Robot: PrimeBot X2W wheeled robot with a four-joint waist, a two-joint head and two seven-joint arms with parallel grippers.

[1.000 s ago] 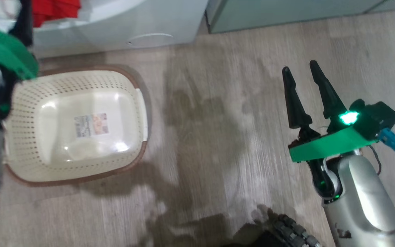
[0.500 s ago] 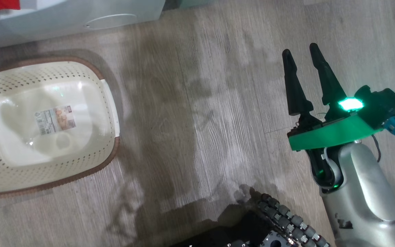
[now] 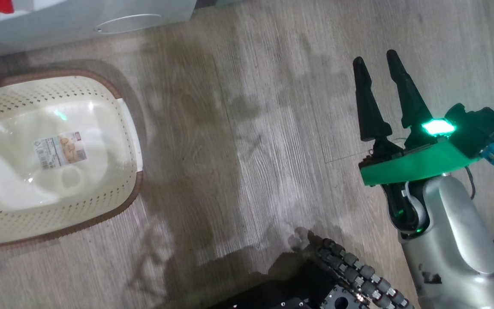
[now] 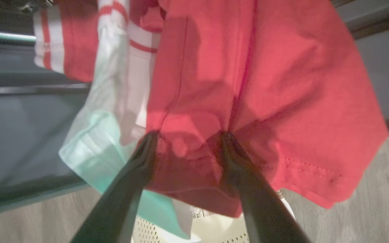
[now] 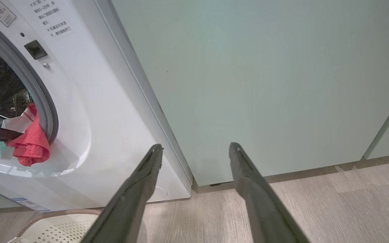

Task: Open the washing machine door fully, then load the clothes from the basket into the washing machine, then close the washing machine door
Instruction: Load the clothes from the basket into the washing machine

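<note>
The clothes [image 4: 248, 84], red with white trim bands, hang over the lower lip of the washing machine [image 5: 96, 118] opening. My left gripper [image 4: 188, 135] is open, its spread fingertips [image 4: 150, 138] resting against the red fabric. In the right wrist view the clothes [image 5: 29, 148] droop from the drum mouth, with a dark finger beside them. The cream basket [image 3: 137, 184] stands on the floor below, showing only its floor label. My right gripper [image 3: 374, 58] hangs open over bare floor, holding nothing. The washing machine door is out of view.
Pale green cabinets [image 5: 265, 84] stand right beside the washer. Wood-look floor [image 3: 251, 128] stretches between the basket and my right arm. My own dark wheeled base [image 3: 337, 279] shows at the bottom of the head view.
The head camera has swung, so the basket and washer slid left in the picture and my left arm's green mount left it. The right gripper stays open and still.
</note>
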